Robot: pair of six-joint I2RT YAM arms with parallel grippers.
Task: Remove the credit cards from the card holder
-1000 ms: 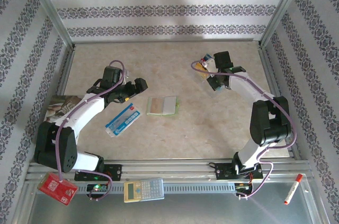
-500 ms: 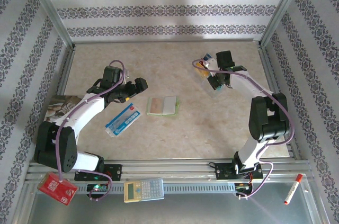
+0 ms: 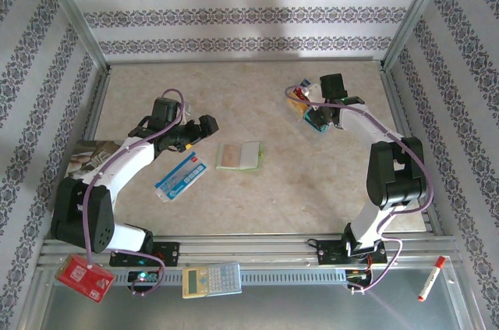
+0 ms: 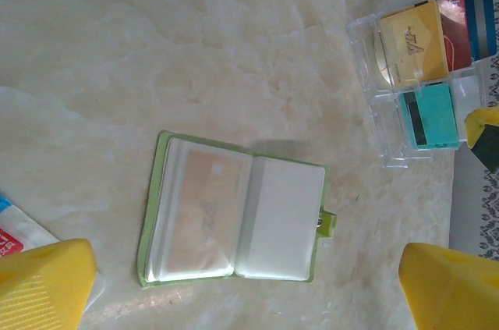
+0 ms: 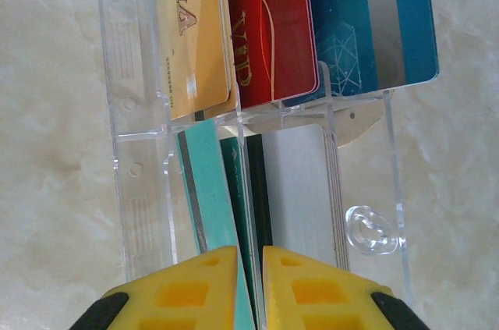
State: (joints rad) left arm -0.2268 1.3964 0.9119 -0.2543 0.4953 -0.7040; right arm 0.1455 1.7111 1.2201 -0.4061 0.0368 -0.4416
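Seen from above, the card holder (image 3: 238, 155) lies open and flat in the middle of the table. The credit cards (image 3: 297, 97) stand in a clear tray (image 3: 304, 111) well off to the card holder's far right. The right gripper (image 3: 318, 120) hangs over that tray, its elbow raised and its forearm reaching out and down to it. The left gripper (image 3: 204, 129) waits just left of the card holder, on a low outstretched arm, with a blue-and-white packet (image 3: 180, 177) near it.

Through the left wrist camera, that gripper's fingers (image 4: 43, 283) are spread wide to either side of the card holder (image 4: 234, 217), not touching it. Its right clear sleeve looks empty to me, but the left still shows a tan card, so I'd guess the emptying isn't done yet.

Through the right wrist camera, the right gripper (image 5: 249, 267) points straight into the tray (image 5: 129, 150), with only a thin slit between its fingers (image 5: 187, 283). A dark green card (image 5: 251, 189) runs into that slit beside a teal card (image 5: 207, 189). I cannot tell whether it is pinched or just freed.

To finish well, I'd open only enough to free the card and let it settle on edge among its neighbours. Then I'd lift straight up, so the pads drag nothing out and don't nudge the light tray.
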